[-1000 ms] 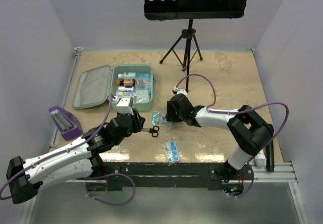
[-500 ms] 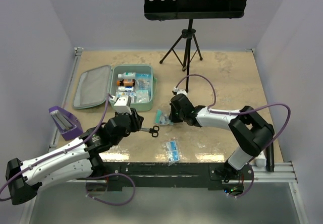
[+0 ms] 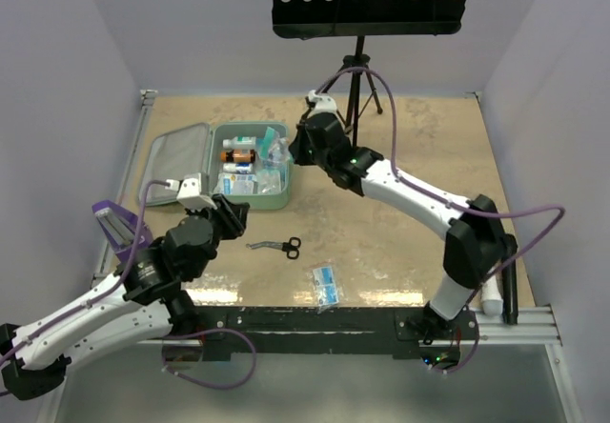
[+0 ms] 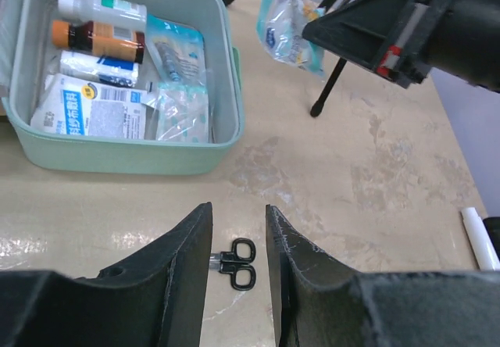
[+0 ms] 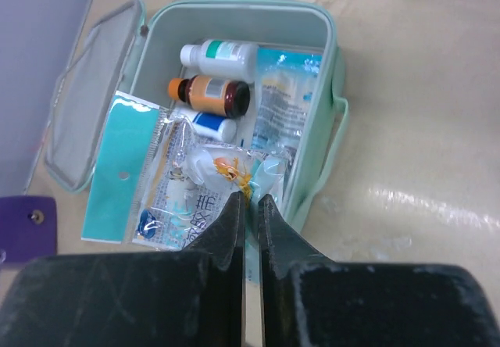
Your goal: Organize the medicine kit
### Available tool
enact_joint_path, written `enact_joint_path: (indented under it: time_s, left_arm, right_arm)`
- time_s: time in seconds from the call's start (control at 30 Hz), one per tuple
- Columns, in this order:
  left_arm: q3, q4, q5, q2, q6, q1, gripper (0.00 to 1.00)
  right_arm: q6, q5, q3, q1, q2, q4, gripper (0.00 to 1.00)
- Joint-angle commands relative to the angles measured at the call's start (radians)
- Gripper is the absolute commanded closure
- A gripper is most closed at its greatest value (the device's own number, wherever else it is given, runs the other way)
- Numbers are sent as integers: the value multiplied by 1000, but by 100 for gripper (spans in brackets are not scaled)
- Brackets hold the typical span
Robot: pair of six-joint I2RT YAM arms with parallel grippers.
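The medicine kit (image 3: 259,200) lies open toward the far left corner of the table (image 3: 400,223), its lid (image 3: 174,163) flat on the left and its tray already holding bottles and packets. The right hand (image 5: 248,201) is pinched shut on a clear pouch (image 5: 209,169) and hangs just right of the tray, so the kit lies to its left. By my reading, the drop turns on getting inside the right wall. The left hand (image 4: 238,216) is part-open and empty, nearer the table's near edge, with the scissors (image 3: 282,246) just beyond it.
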Motion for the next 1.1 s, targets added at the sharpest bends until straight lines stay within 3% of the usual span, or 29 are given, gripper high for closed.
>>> enact_joint_path:
  time_s: [0.0, 0.2, 0.33, 0.8, 0.9, 1.07]
  left_arm:
    - [29, -37, -68, -20, -1, 5, 62]
    - [32, -48, -74, -4, 2, 5, 62]
    - [32, -48, -80, 4, 10, 5, 62]
    - [3, -13, -72, 26, 19, 5, 62]
    - [0, -10, -71, 27, 22, 5, 62]
    - [-7, -10, -65, 27, 23, 5, 62]
  right_arm:
    - [-82, 24, 147, 3, 182, -55, 100]
    - [-121, 20, 298, 4, 356, -67, 100]
    - [-140, 18, 306, 7, 416, -67, 100]
    - [-180, 102, 123, 55, 319, -54, 100]
    - [-189, 128, 114, 63, 302, -66, 91]
    - [-198, 139, 114, 69, 276, -80, 65]
